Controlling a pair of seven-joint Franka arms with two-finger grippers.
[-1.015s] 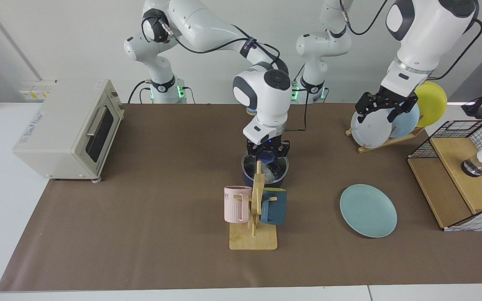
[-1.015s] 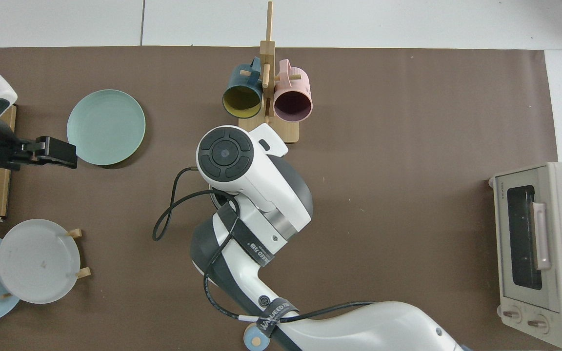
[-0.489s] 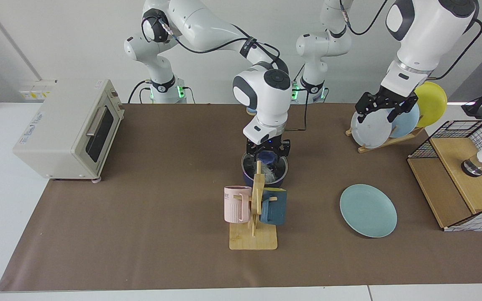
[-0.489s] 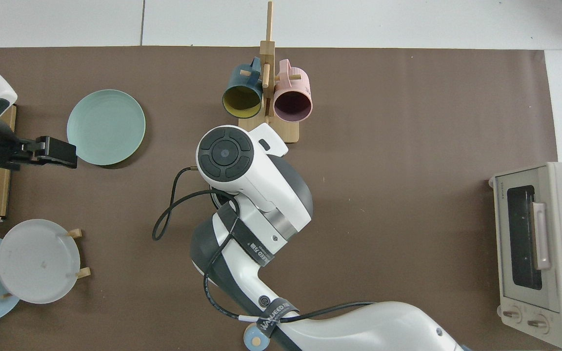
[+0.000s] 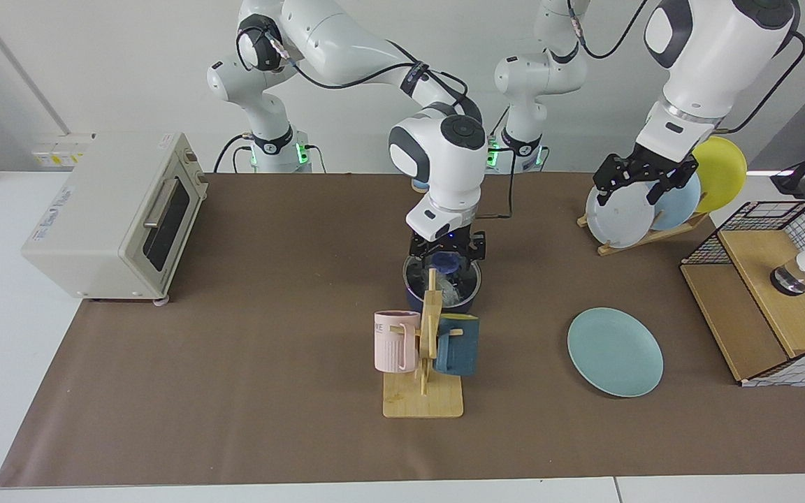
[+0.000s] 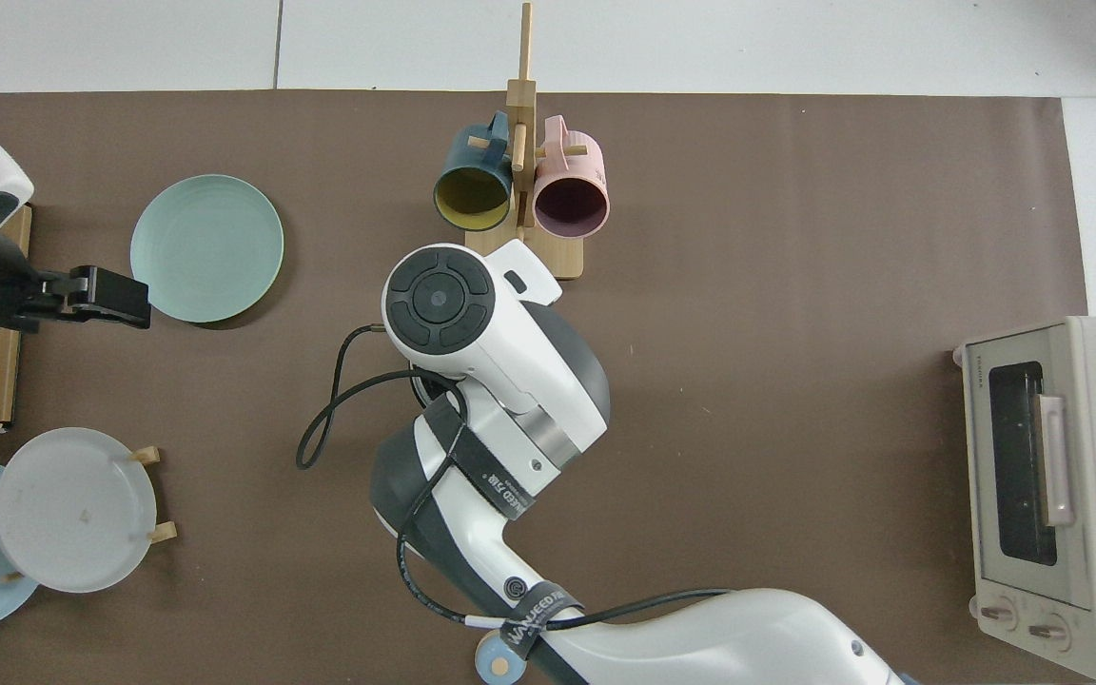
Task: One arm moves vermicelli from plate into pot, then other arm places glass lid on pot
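Your right arm, white and jointed, reaches in from the far left and bends down at mid-desk, wrist vertical. Its black two-finger right gripper [image 5: 446, 253] points straight down, jaws spread, a small blue light glowing at the wrist. Your left arm waits raised at the far right, its black left gripper [image 5: 643, 183] pointing straight down with jaws apart.
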